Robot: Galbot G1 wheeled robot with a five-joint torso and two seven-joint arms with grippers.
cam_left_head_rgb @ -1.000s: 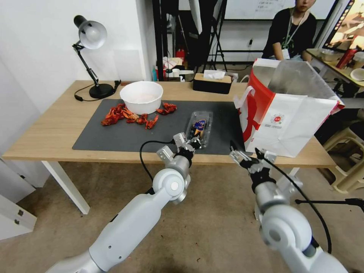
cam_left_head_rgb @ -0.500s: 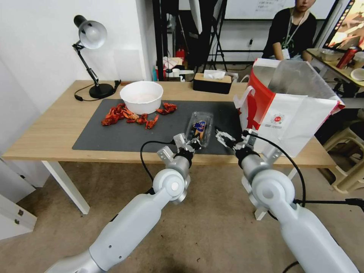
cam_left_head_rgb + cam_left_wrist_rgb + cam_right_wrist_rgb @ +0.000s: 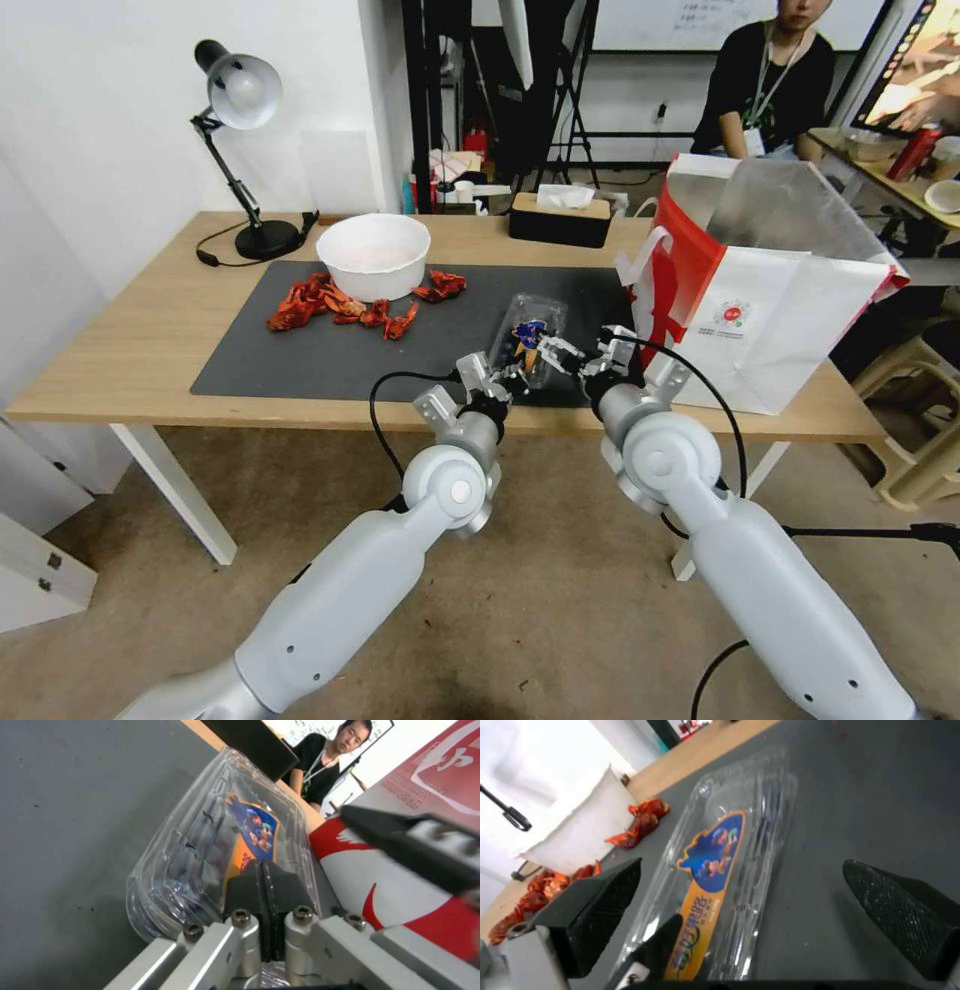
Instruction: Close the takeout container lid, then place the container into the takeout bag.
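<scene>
1. Fingers (image 3: pixel 265 885) of the left gripper (image 3: pixel 510 376) pressed flat together on the near end of the takeout container (image 3: pixel 527 338), pinching its clear plastic edge.
2. Fingers (image 3: pixel 605 903) of the right gripper (image 3: pixel 572 357) spread wide apart, poised just over the container's right side, nothing between them.
3. Takeout container lying on the dark grey mat (image 3: pixel 330 350) atop the wooden table (image 3: pixel 130 350), lengthwise away from the robot, just left of the takeout bag (image 3: pixel 770 320).
4. Lid (image 3: pixel 730 843) folded down over the base, carrying a blue and orange label (image 3: pixel 707 870) along its length; whether fully latched cannot be told.
5. Takeout bag standing upright at the table's right end, mouth open, foil lining showing.
6. White bowl (image 3: pixel 373 255) farther back on the mat, red crayfish pieces (image 3: pixel 330 305) scattered beside it, well apart from the container.
</scene>
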